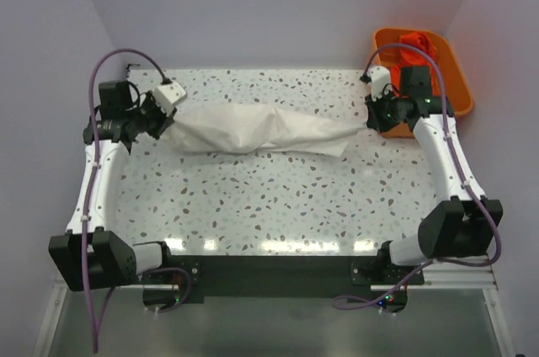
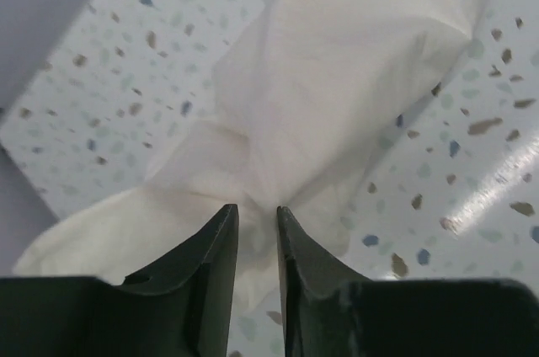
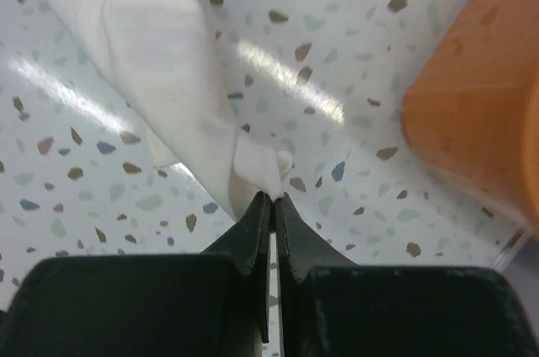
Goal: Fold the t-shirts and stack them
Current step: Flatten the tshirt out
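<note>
the white t-shirt stretches bunched along the table's far edge, left gripper opening at one end and right gripper pinched on the other. likely the spreading step; next it needs laying flat, clear of the far-right-corner orange tub.

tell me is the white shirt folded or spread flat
Neither: the white cotton t-shirt is bunched into a long crumpled strip, with the left tool opening at one end and the right tool pinching the other.
</note>
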Robot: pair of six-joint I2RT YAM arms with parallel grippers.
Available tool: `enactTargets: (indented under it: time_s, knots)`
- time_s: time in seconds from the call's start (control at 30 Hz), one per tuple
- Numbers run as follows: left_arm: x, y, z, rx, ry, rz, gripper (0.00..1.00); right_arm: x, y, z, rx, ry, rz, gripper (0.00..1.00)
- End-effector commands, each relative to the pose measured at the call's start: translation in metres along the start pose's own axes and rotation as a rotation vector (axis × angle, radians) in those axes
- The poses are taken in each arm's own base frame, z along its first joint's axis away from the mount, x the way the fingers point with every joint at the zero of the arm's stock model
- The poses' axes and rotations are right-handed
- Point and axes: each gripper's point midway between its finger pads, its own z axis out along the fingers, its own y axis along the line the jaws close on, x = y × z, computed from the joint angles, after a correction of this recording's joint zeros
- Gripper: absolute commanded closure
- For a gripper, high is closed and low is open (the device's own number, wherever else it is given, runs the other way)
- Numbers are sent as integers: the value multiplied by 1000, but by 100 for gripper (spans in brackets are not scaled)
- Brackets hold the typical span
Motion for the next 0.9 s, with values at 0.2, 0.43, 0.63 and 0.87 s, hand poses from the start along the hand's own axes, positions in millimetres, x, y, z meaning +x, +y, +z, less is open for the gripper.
enactTargets:
  time_s: [0.2,0.43,0.63,0.87]
  knots:
    - [88,-45,28,214,236,-146,41,90,3,62,-108,333,7,100]
    - [90,7,70,96,293,-310,37,94,3,67,-117,374,39,100]
    - [97,15,97,176,372,-416,38,85,1,65,-106,365,70,100]
    - [79,21,136,260,305,-532,34,82,2,69,-116,366,99,100]
